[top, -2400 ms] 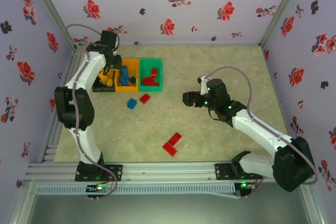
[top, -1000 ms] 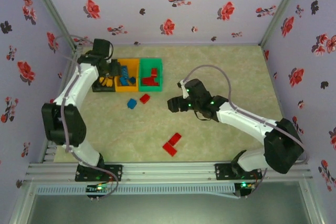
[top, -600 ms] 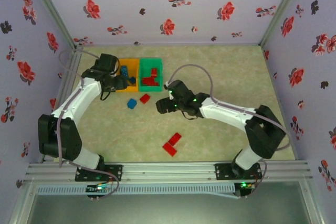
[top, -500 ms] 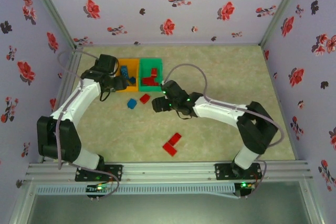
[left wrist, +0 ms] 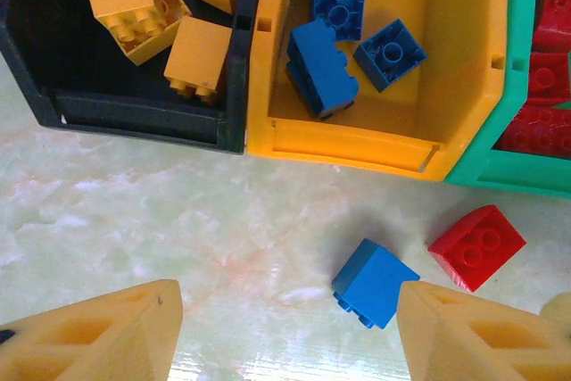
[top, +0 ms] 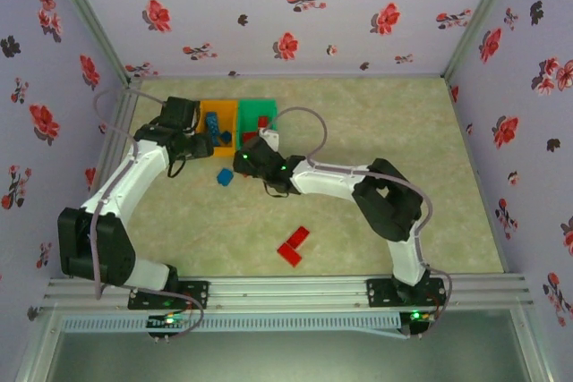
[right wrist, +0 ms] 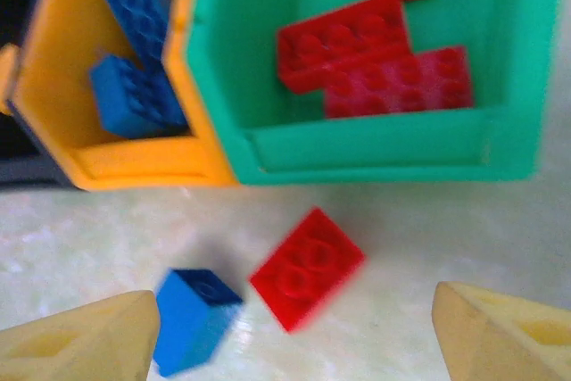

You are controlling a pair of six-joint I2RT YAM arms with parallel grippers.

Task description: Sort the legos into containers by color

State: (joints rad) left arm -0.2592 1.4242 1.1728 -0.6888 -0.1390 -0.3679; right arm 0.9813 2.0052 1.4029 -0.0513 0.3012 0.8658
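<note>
Glossy plastic: 3 open rectangular bins stand in a row on the marbled desk (left wrist: 134,211). The black bin (left wrist: 134,118) holds studded yellow-orange bricks (left wrist: 134,2), the orange-yellow bin (left wrist: 348,144) at least 3 blue ones, the green bin (left wrist: 500,171) red. Just in front lie 1 blue brick (left wrist: 375,281) and 1 red brick (left wrist: 475,245), apart. 2 more red bricks (top: 294,245) lie nearer the arm bases. I see the left end effector (left wrist: 287,310) and right end effector (right wrist: 296,310) both spread wide, empty.

Bricks (left wrist: 375,281): I see smooth, hard plastic, slightly glossy.
Bins (left wrist: 357,144): plastic too, smooth, with a dull sheen.
Table (left wrist: 178,220): marbled top, I read it as glossy.
Fingers (left wrist: 89,336): matt yellow plastic.
</note>
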